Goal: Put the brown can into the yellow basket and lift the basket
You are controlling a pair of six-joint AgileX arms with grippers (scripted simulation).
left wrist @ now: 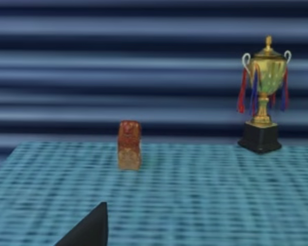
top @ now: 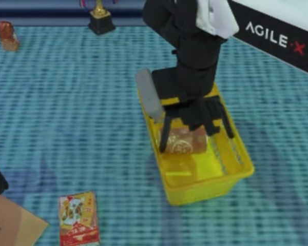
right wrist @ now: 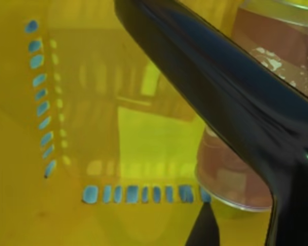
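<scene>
Brown can point(top: 184, 141) half-hidden under right arm point(top: 195, 56)

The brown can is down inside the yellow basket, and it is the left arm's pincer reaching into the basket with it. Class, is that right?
Not quite. The brown can is inside the yellow basket, but the right pincer reaches into the basket with it, as the top view shows. The left arm sits at the table's left edge, away from the basket.

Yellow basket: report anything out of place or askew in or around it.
Nothing stands out. The yellow basket sits flat on the table; the brown can is inside it, at the right gripper. No spill or damage shows.
</scene>
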